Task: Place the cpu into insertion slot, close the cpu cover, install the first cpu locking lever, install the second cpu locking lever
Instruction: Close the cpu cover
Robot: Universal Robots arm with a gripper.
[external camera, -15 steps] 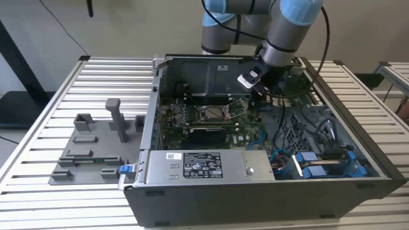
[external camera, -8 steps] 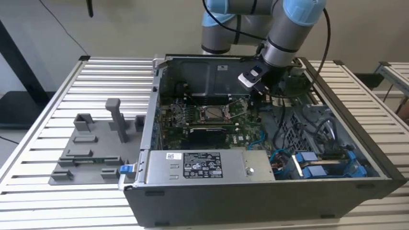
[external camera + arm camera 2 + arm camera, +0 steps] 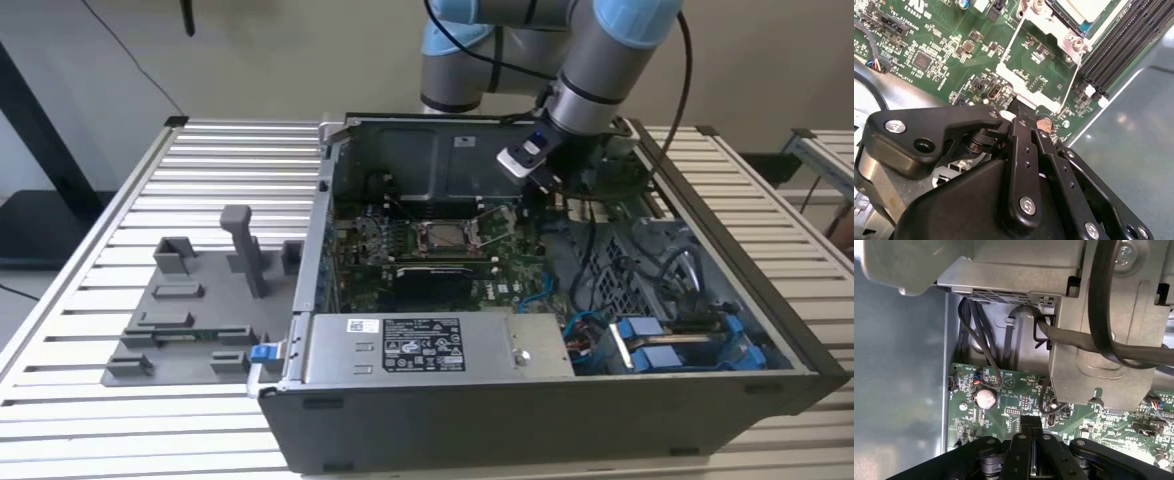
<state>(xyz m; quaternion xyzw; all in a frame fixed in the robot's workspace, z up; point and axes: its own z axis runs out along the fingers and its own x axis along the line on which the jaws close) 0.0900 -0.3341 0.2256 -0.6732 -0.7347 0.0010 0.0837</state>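
Cpu (image 3: 441, 236) seated in the socket at the middle of the green motherboard (image 3: 514, 265), silver-grey top up, inside the open computer case (image 3: 534, 420) on the slatted surface (image 3: 200, 160). Cpu cover (image 3: 1004, 70) swung off the socket in the second wrist view, not closed over the chip, with green board showing through its cut-out middle. Blue-jointed arm (image 3: 601, 70) reaching down into the case from behind, gripper (image 3: 545, 195) low over the board, near the socket on the exterior view's right. Jaws drawn together with nothing visibly between them, black fingertips (image 3: 1016, 107) right at the free edge of the open frame; contact impossible to confirm. Row of dark memory slots (image 3: 1124, 40) beside the socket. Grey power-supply box (image 3: 427, 345) along the near wall of the case. Grey fixture tray (image 3: 174, 330) on the slats outside the case, on the exterior view's left.
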